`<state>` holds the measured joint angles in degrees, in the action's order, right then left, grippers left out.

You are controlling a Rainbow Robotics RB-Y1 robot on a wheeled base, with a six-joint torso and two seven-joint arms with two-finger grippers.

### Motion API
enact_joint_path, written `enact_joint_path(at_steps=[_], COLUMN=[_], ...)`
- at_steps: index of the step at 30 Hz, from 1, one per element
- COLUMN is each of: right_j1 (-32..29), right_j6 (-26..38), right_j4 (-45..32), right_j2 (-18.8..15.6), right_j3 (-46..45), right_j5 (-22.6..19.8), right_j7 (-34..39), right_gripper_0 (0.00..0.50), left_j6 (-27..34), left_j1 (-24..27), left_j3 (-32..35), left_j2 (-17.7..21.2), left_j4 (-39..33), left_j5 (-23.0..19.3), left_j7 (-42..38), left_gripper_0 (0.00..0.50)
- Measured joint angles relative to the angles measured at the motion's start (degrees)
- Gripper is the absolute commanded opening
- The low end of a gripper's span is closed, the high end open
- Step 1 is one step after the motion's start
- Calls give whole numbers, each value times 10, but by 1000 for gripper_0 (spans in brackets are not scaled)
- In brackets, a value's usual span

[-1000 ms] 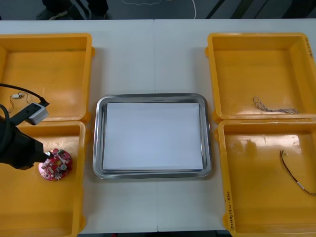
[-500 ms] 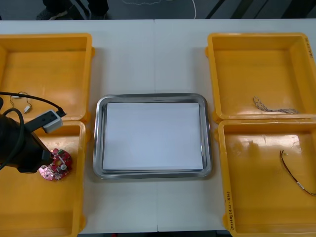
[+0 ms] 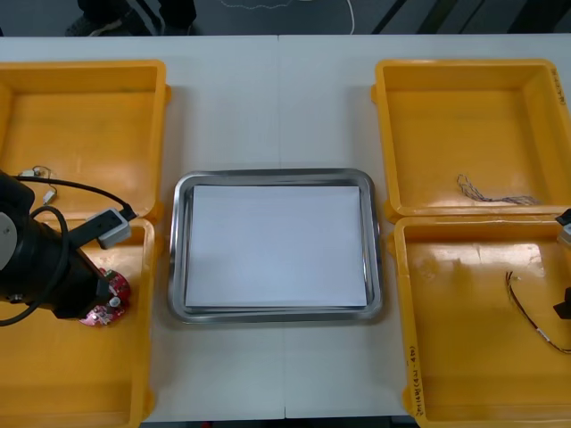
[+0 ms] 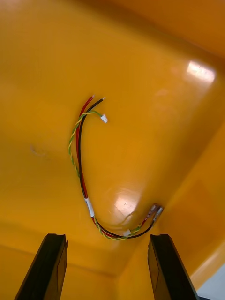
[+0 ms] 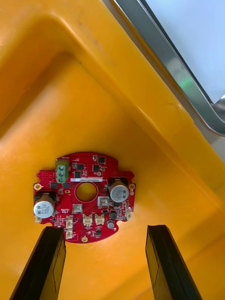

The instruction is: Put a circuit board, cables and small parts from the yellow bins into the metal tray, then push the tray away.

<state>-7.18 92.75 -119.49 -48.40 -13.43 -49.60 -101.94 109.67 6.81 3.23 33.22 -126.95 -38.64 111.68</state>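
A round red circuit board (image 5: 84, 197) lies on the floor of the near left yellow bin (image 3: 134, 374). My left gripper (image 5: 105, 265) hangs open just above it, the board a little ahead of the fingertips (image 5: 47, 262). From the front, the left arm (image 3: 36, 267) covers most of the circuit board (image 3: 111, 303). My right gripper (image 4: 108, 267) is open over the near right bin (image 3: 464, 357), above a red and yellow cable (image 4: 82, 164) with black strands. The metal tray (image 3: 178, 267), white inside, sits between the bins.
A thin twisted cable (image 3: 491, 192) lies in the far right bin (image 3: 464, 116). A small part (image 3: 31, 172) rests in the far left bin (image 3: 98, 125). The red and yellow cable (image 3: 526, 312) lies beside the right arm (image 3: 564, 308) at the edge. The tray's rim (image 5: 178, 75) runs just past the bin wall.
My left arm has shifted right and nearer, covering more of the circuit board. The right arm has come in at the right edge over the near right bin.
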Motion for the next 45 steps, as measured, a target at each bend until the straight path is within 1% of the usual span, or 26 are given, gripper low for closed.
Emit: enact_joint_path(at_steps=[6,13,22,25,34,45], right_j1=[-9,-26,-31,-31,-33,-40], right_j6=[-14,-58,-92,-96,-126,-138], right_j4=[0,1,45,55,75,86], right_j2=[18,21,23,23,23,24], right_j3=[4,22,40,43,62,77], right_j5=[18,38,39,38,36,31], right_j7=[-9,-9,-21,-45,-47,-47], right_gripper_0=[500,500,500,500,500,500], left_j6=[0,-17,-60,-64,-77,-99], left_j1=[-14,-30,-33,-33,-33,-33], left_j3=[-13,-22,-40,-42,-52,-66], left_j2=[0,-5,-7,-7,-7,-7], left_j4=[0,1,33,36,52,69], left_j5=[7,16,25,28,36,49], left_j7=[0,1,3,4,56,56], left_gripper_0=[500,500,500,500,500,500])
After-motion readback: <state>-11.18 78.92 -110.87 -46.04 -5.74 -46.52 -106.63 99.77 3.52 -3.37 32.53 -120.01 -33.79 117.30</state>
